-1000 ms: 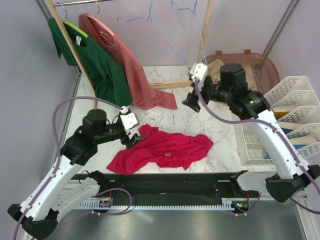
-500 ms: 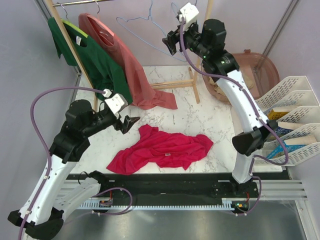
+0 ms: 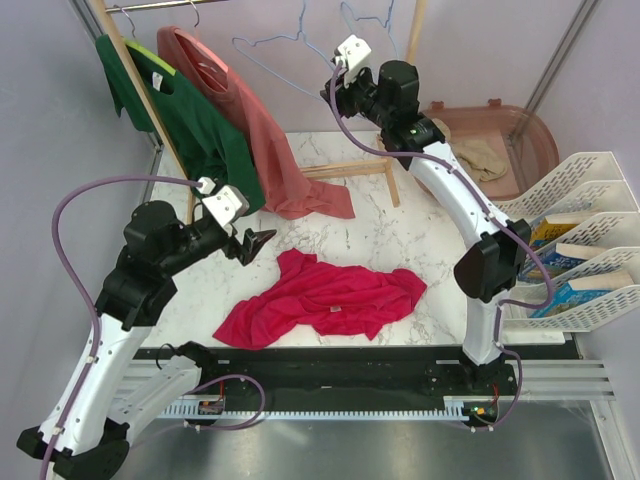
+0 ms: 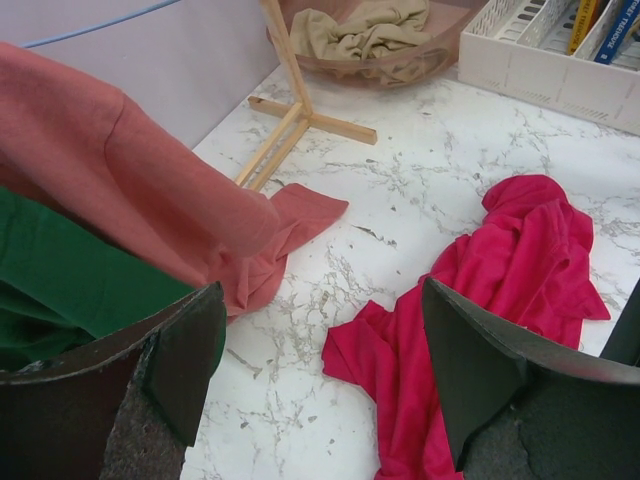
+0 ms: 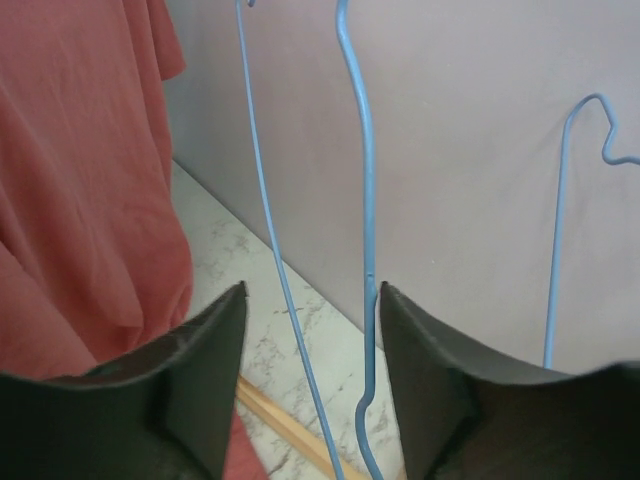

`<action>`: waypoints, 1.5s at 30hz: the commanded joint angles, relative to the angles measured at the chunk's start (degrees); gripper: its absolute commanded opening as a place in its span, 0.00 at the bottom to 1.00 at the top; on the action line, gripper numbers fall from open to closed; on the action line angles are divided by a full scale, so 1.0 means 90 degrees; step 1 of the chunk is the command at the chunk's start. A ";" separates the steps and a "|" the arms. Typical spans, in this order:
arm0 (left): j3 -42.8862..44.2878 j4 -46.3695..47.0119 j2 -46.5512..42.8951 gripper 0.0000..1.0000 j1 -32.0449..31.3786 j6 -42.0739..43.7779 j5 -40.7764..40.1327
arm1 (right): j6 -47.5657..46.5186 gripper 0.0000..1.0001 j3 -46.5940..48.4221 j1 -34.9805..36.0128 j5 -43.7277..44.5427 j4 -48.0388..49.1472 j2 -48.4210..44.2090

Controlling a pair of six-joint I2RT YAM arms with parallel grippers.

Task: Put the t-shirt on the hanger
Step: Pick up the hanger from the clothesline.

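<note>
The crimson t-shirt (image 3: 330, 300) lies crumpled on the marble table, and it also fills the lower right of the left wrist view (image 4: 500, 270). My left gripper (image 3: 262, 240) hovers open just left of the shirt's upper corner, with bare table and part of the shirt visible between its fingers (image 4: 322, 288). My right gripper (image 3: 335, 92) is raised at the back wall beside the pale-blue wire hanger (image 3: 280, 75). In the right wrist view its jaws (image 5: 312, 290) stand open around two blue hanger wires (image 5: 367, 200). The right-hand wire runs close to the right finger.
A salmon-pink shirt (image 3: 270, 140) and a dark green shirt (image 3: 200, 130) hang on the wooden rack at the back left. Another blue hanger (image 3: 375, 40) hangs nearby. A brown basket (image 3: 520, 125) with beige cloth and white file trays (image 3: 590, 230) stand at the right.
My right arm swung up from over the table to the hangers, and its jaws have narrowed around the wires. My left gripper lifted and drew back left off the shirt.
</note>
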 commanded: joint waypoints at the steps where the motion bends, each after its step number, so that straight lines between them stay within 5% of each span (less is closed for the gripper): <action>1: 0.0047 0.0282 0.0005 0.86 0.0060 -0.0215 -0.0057 | -0.0159 0.54 0.0011 0.0015 -0.0108 0.0566 0.0177; 14: -0.0041 0.0360 0.0112 0.86 0.0060 -0.0215 -0.0086 | -0.0257 0.00 0.0158 0.0015 -0.0216 0.0722 0.0304; 28: -0.0041 0.0330 0.0259 0.86 0.0060 -0.0225 -0.0047 | 0.0006 0.00 -0.0048 0.0025 -0.0245 0.1884 0.0207; 45: -0.0217 0.0145 0.0376 0.86 0.0060 -0.0556 0.0216 | -0.0423 0.00 -0.2877 -0.0112 -0.0460 0.0216 -0.2370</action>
